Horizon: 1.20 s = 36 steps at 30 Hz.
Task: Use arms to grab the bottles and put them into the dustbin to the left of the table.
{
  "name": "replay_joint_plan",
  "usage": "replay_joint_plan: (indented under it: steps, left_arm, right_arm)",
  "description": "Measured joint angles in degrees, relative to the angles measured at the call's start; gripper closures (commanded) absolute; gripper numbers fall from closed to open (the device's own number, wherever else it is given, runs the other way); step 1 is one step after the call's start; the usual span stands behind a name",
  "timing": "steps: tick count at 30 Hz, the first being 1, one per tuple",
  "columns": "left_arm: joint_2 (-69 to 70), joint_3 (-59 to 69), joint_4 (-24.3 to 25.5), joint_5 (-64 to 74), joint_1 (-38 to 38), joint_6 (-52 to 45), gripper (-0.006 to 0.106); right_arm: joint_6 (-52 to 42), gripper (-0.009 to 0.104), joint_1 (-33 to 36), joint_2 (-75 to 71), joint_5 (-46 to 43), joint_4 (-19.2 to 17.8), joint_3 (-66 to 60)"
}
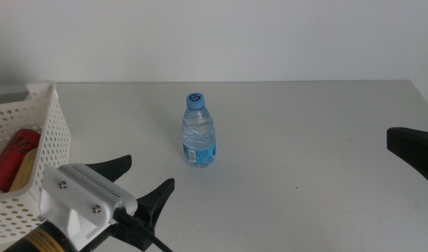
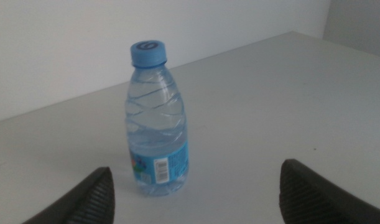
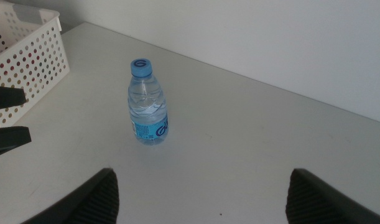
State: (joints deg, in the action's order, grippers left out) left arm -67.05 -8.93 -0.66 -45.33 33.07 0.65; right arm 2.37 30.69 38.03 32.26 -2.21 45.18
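Your left gripper (image 1: pixel 145 175) is spread wide, empty; water bottle (image 1: pixel 198 131) upright at its 1 o'clock. Dustbin (image 1: pixel 51 126) at 9 holds red can (image 1: pixel 12 158). Right gripper (image 3: pixel 202 193) open wide, empty.

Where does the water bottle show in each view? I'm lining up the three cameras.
Middle view: water bottle upright near table centre.
Left wrist view: left of centre, close, above the open left gripper.
Right wrist view: left of centre, further off.
Shared landmark: its blue cap.
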Motion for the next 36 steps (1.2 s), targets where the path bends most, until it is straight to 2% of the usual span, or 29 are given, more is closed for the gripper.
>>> replay_joint_plan:
  steps: [5,10,18,26,36]
  left_arm:
    - [-9.7,-0.5,2.3,-11.6,0.0,2.9,0.011]
    - [-18.4,-4.8,2.7,-15.5,0.0,5.3,0.011]
    - [-27.3,-13.2,3.3,-15.7,-1.6,6.0,0.011]
    - [-31.5,-21.9,6.8,-8.2,-4.4,6.2,0.011]
    - [-40.7,-30.6,6.1,-6.5,-4.5,6.2,0.012]
  right_arm:
    - [0.0,0.02,0.0,0.0,0.0,0.0,0.0]
    - [0.0,0.02,0.0,0.0,0.0,0.0,0.0]
    - [0.0,0.02,0.0,0.0,0.0,0.0,0.0]
    - [0.0,0.02,0.0,0.0,0.0,0.0,0.0]
    - [0.0,0.02,0.0,0.0,0.0,0.0,0.0]
